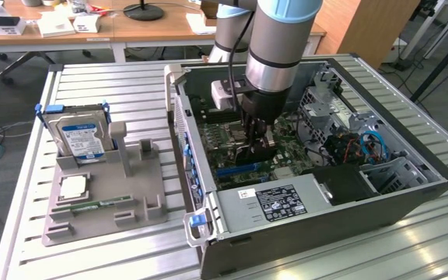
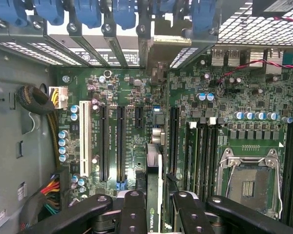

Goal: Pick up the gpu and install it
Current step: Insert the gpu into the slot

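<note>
My gripper [image 1: 256, 139] reaches down into the open computer case [image 1: 380, 198], over the green motherboard [image 1: 286, 146]. It is shut on the gpu [image 1: 260, 150], a thin dark card held on edge between the fingers. In the wrist view the gpu [image 2: 155, 165] appears edge-on between the two black fingers [image 2: 133, 212], standing just above the motherboard [image 2: 136, 102] between the long black expansion slots [image 2: 121, 144] and another black slot [image 2: 174, 139]. Its silvery end bracket [image 2: 158, 53] points toward the row of rear slot covers with blue latches [image 2: 88, 12]. Whether the card touches a slot cannot be told.
Outside the case, a grey fixture [image 1: 103, 198] holds the blue-labelled hard drive [image 1: 80, 137], a processor chip [image 1: 74, 186] and a narrow green memory stick [image 1: 91, 206]. Inside are the power supply [image 1: 286, 201], drive cages [image 1: 325, 105], blue cables [image 1: 372, 143] and an empty processor socket [image 2: 246, 180].
</note>
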Action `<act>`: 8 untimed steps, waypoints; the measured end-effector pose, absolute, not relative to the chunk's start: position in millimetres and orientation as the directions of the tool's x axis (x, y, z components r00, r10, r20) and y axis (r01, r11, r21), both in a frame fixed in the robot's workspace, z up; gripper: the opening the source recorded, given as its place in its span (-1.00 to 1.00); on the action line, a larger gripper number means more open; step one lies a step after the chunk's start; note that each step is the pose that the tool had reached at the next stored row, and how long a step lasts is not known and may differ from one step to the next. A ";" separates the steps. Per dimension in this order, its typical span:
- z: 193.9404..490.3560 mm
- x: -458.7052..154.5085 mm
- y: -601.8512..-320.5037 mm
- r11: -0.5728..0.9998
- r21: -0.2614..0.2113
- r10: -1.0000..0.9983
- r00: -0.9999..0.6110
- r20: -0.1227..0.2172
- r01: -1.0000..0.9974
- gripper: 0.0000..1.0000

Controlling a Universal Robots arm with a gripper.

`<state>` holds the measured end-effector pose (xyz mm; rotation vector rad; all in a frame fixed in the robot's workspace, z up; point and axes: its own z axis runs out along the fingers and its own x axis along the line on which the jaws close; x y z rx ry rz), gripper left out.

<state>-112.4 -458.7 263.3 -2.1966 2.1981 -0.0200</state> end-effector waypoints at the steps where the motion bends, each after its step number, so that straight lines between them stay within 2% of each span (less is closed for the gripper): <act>1: 263.5 -112.5 -458.8 0.001 -0.033 -1.000 0.000 -0.015 -0.999 -0.48; 8: 263.7 -112.6 -459.1 0.001 -0.029 -1.000 -0.001 -0.015 -1.000 -0.48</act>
